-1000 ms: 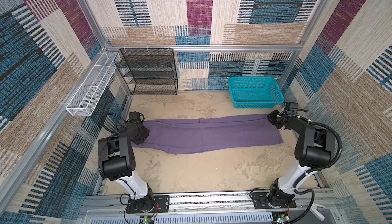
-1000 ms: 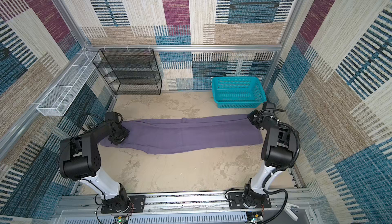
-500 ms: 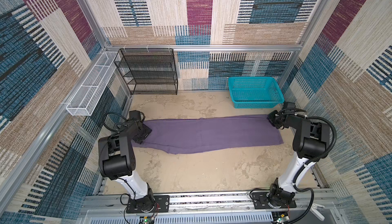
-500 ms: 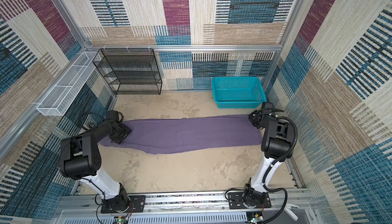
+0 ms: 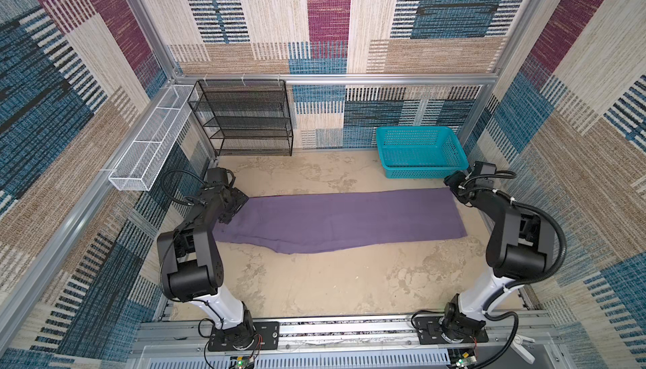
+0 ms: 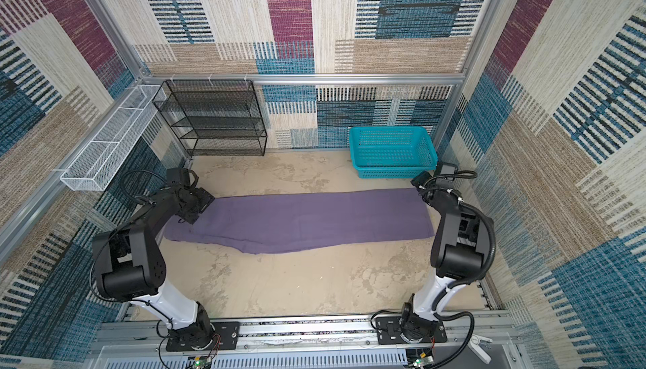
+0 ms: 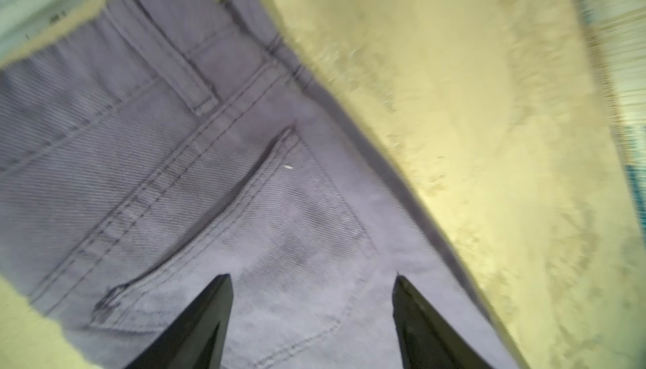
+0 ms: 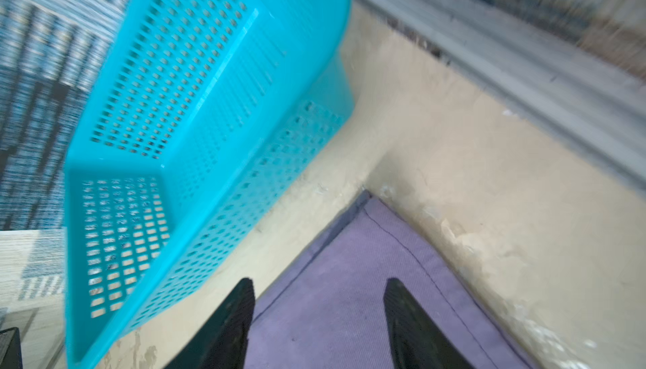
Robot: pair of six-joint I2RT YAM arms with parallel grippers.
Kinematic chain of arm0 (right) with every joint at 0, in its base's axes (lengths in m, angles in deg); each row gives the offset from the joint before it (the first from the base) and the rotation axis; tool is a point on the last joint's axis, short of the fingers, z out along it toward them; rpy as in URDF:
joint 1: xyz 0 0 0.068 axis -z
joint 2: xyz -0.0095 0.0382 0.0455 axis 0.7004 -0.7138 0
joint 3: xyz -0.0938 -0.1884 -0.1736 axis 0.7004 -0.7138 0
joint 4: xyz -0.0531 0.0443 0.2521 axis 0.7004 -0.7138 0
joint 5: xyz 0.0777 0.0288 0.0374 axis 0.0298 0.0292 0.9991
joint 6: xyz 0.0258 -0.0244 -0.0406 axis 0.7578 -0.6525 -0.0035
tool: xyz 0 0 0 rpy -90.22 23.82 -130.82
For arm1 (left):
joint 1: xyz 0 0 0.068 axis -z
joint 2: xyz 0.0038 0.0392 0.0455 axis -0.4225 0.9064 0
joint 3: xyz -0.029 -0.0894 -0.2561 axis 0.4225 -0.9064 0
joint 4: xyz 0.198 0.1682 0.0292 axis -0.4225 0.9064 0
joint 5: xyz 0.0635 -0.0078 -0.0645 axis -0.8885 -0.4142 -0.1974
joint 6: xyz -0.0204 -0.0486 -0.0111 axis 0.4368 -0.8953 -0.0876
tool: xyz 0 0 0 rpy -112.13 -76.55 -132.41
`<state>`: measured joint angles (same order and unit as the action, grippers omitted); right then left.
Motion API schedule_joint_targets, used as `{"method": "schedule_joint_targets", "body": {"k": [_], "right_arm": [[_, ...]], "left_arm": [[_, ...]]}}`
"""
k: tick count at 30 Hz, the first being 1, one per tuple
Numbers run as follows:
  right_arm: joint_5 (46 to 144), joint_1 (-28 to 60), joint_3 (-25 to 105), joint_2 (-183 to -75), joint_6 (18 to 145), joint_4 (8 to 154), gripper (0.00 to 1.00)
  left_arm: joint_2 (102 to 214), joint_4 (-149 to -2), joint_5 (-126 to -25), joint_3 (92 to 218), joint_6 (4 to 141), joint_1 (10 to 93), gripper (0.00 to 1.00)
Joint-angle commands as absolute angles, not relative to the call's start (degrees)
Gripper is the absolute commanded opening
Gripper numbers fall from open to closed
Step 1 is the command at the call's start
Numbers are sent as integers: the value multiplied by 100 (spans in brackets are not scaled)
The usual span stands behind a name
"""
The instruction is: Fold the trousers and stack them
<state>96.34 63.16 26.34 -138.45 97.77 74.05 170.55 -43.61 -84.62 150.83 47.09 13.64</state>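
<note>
Sand-coloured bench (image 5: 332, 279) carries the trousers (image 5: 339, 220). They lie as one long flat strip between my arms, waist toward my left arm, hems toward my right, just in front of the teal basket (image 5: 419, 154).

My left fingers (image 7: 195, 325) stand wide apart over the back pocket (image 7: 290, 231) and hold nothing. My right fingers (image 8: 227, 325) stand wide apart over the hem corner, also empty.

Procedure, as I judge it: the leg-on-leg fold looks done, so the end-to-end fold comes next.
1. Pinch every layer at each corner, not the top layer alone.
2. Carry the cloth low so this thin fabric does not sag or drag.
3. Square the edges before letting go.

Both top views show the whole strip and its uneven near edge, but no detail. Only the left wrist view shows the pocket and belt loop (image 7: 181, 66). Only the right wrist view shows the hem stitching (image 8: 402, 241) and the layered edge.
</note>
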Motion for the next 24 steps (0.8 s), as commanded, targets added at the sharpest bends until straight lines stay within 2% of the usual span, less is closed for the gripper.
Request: {"method": "schedule_joint_targets", "body": {"k": [1,7,8,9,15,20,24], "right_arm": [[9133,6224,2315,-13343,9727,7065,70],[8649,6031,1257,-12317,9501,6624,85],[8553,6010,1034,-12093,9483,6571,97],[8462,5995,815,-11885,9452,6517,100],[8188,6022,-127,-10786,9367,6252,100],[8891,6227,-426,-10771,9281,6341,98],[9349,6476,-575,-10943,9194,6493,96]], "left_arm": [[16788,-4138,-8333,15204,4765,1634,76],[16299,-3996,-8272,14906,4948,2486,74],[16206,-3996,-8330,14802,4964,2666,74],[16125,-4023,-8350,14700,4937,2859,74],[16151,-4325,-8380,14737,4763,4253,76],[16626,-4508,-8402,15286,4696,5298,72],[17043,-4818,-8490,15661,4672,6016,77]]}}
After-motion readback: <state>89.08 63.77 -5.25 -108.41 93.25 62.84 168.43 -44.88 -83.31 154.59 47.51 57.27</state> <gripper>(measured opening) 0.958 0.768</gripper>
